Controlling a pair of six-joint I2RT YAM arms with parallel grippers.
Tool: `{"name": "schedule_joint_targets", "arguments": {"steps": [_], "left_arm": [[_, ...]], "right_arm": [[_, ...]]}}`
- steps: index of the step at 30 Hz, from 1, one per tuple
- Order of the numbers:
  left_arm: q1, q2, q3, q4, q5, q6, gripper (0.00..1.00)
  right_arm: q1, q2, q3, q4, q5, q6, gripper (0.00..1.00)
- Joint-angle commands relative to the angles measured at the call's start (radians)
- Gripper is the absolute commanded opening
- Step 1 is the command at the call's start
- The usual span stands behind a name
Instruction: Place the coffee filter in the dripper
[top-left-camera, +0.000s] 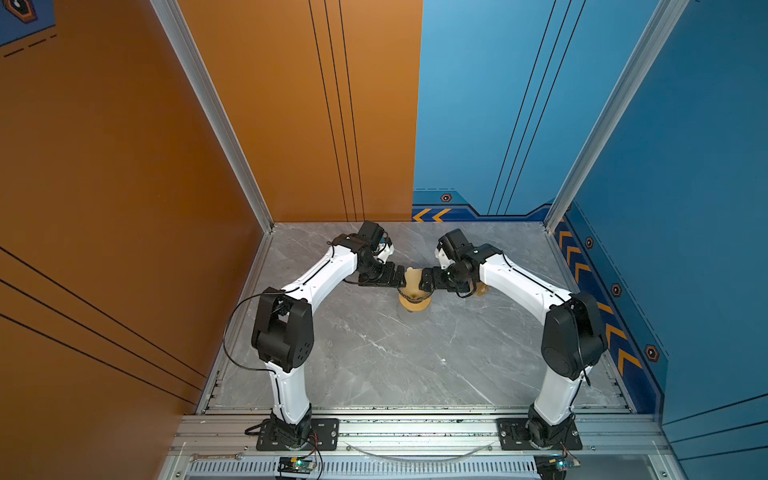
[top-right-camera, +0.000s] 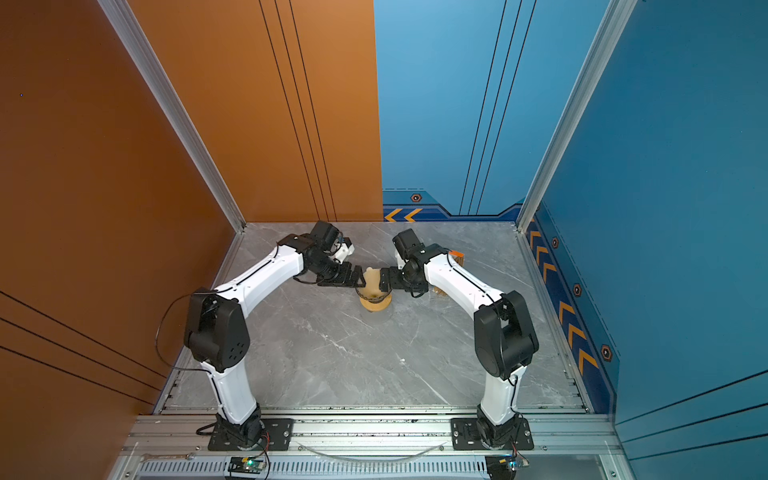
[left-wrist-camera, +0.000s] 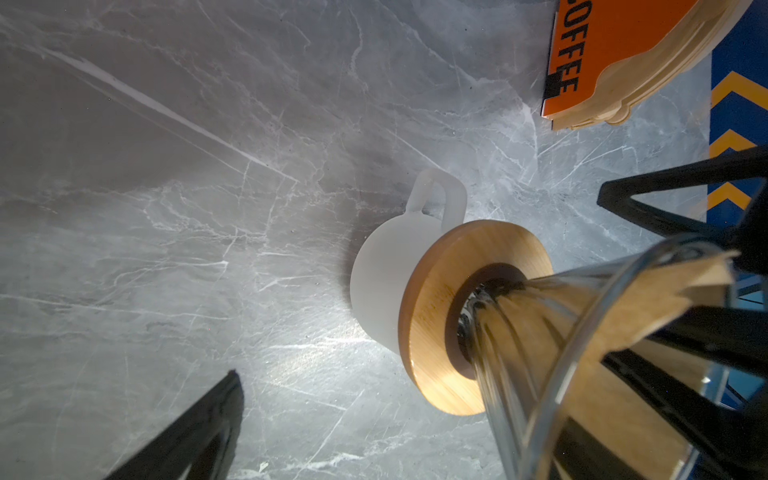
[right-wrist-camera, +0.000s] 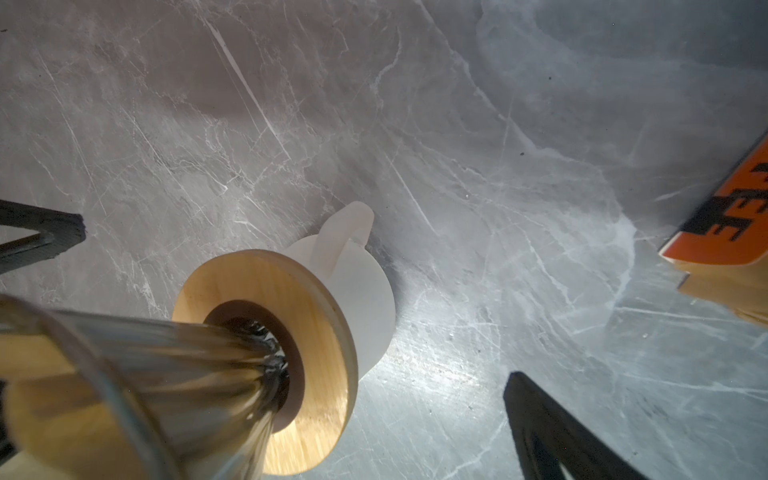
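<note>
Coffee filter (left-wrist-camera: 665, 299) already sat inside dripper (left-wrist-camera: 511, 332), between left gripper (top-left-camera: 399, 279) and right gripper (top-left-camera: 424, 281), both wide open, holding nothing; only retreat seemed left.

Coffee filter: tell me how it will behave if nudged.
Probably floppy and very light: the coffee filter is thin paper whose jagged edge bends above the dripper rim. Likely to crumple or shift if nudged, since it seems only to rest inside.

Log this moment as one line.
coffee filter: inside dripper | dripper: on wooden ring atop white jug | left hand: open, beside dripper | right hand: open, opposite side
</note>
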Motion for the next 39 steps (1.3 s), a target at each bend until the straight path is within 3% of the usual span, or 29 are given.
{"name": "schedule_joint_targets", "arguments": {"steps": [1,16,29,39], "left_arm": [[-0.007,0.003,0.028,-0.03,-0.018,-0.003,0.98],[-0.007,0.007,0.032,-0.038,-0.029,-0.003,0.98],[-0.009,-0.004,0.046,-0.036,0.045,-0.009,0.98],[-0.011,0.0,0.044,-0.035,0.045,-0.009,0.98]], "right_arm": [[-0.003,0.026,0.007,-0.047,0.001,-0.016,0.98],[-0.007,0.029,0.031,-0.071,0.017,-0.02,0.96],[-0.016,-0.008,0.101,-0.075,-0.171,-0.083,0.97],[-0.039,0.098,0.181,-0.115,-0.171,-0.077,0.96]]}}
